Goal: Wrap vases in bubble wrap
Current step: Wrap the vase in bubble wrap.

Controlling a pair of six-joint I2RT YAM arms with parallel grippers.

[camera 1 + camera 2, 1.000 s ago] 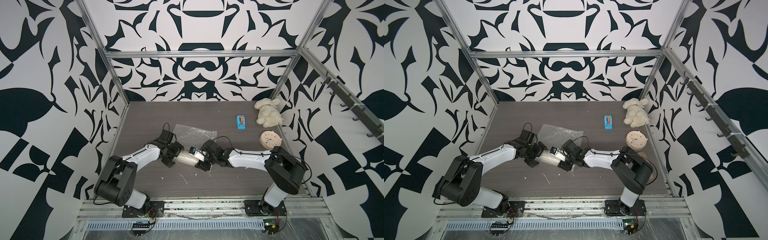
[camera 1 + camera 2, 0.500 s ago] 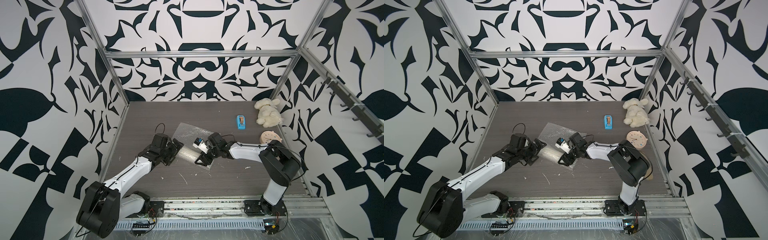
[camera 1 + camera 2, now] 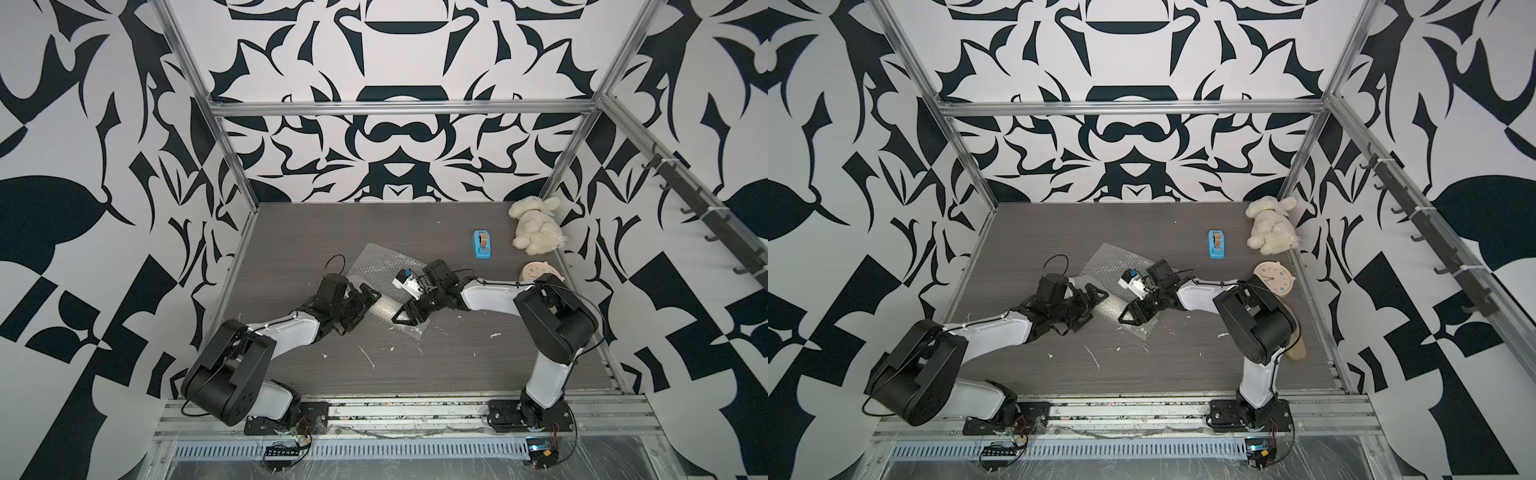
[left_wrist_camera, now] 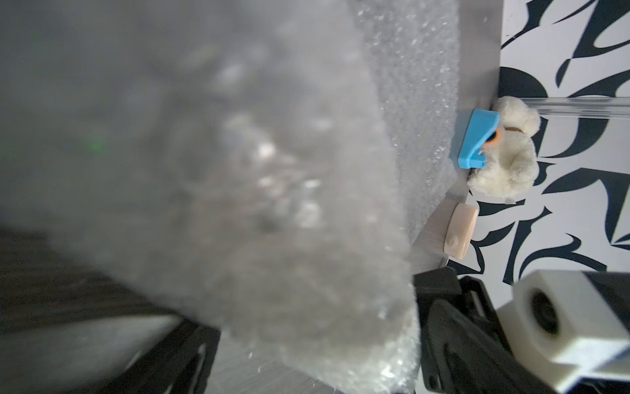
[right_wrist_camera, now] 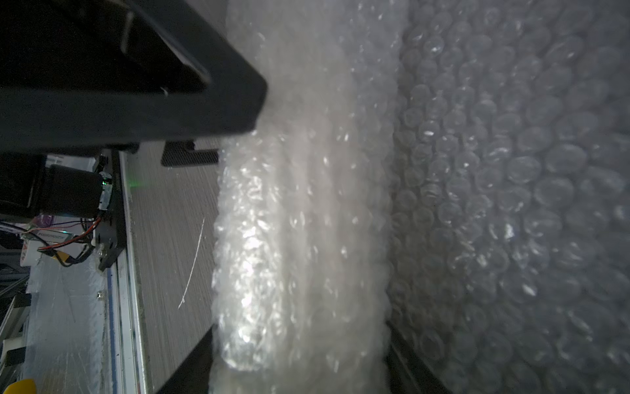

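Black-and-white patterned walls close in a grey wood-grain tabletop. On it lies the clear, shiny sheet of plastic bubble wrap, nearer the arm bases than the blue plastic tape dispenser and toward the left arm's side of it. Its near part is rolled into a tube around the cream-white ceramic vase, which lies on its side.

Only the right wrist view shows the vase, as a pale cream column behind the bubbles. Its ribs and rim cannot be made out. In both top views the roll is just a pale grey bundle between the grippers.

The right gripper straddles the roll, a finger against either side, clamped on the bubble wrap. The left gripper stands at the roll's other end with its jaws spread wide; whether it touches the roll is unclear.

The left wrist view is mostly blurred wrap close to the lens. Past the wrap it shows the dispenser, with a cream plush toy behind it and a round pink clock edge-on beside it. In a top view the right arm hides most of the clock.
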